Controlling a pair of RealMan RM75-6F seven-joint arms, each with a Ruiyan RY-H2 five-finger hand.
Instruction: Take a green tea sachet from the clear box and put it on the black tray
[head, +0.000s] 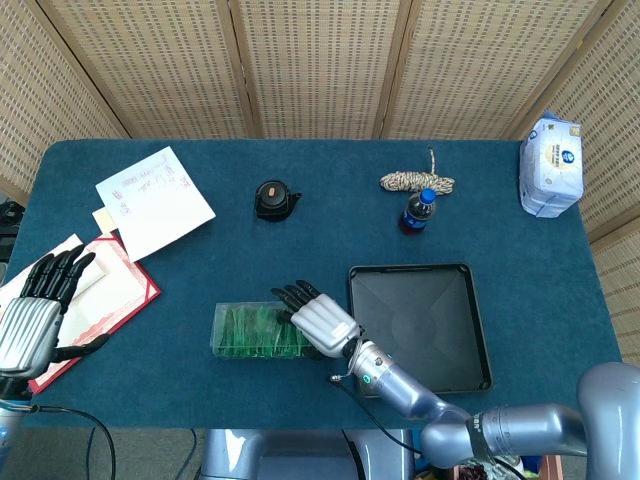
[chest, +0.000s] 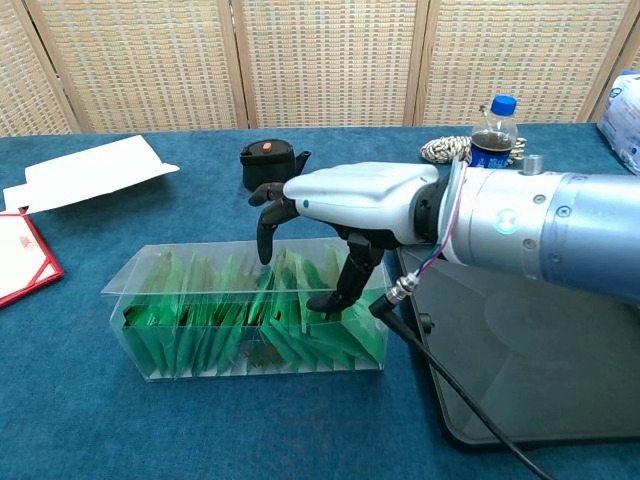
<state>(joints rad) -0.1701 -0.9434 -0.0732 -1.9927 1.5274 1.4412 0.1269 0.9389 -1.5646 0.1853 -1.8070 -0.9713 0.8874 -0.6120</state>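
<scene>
The clear box (chest: 180, 345) (head: 235, 335) lies on the blue table, packed with upright green tea sachets (chest: 205, 325). My right hand (chest: 345, 205) (head: 320, 318) hangs over the box's right end with its fingers reaching down over the sachets there. I cannot see a sachet held between them. Right of the box lies the bare black tray (head: 420, 325) (chest: 540, 340). My left hand (head: 35, 310) rests open at the table's left edge over the red folder, far from the box.
Behind the box stand a black pot (chest: 268, 162), a dark bottle with a blue cap (chest: 492, 140) and a coil of rope (head: 415, 181). White papers (head: 155, 200) and a red folder (head: 105, 295) lie left. A white pack (head: 550, 165) sits at the far right.
</scene>
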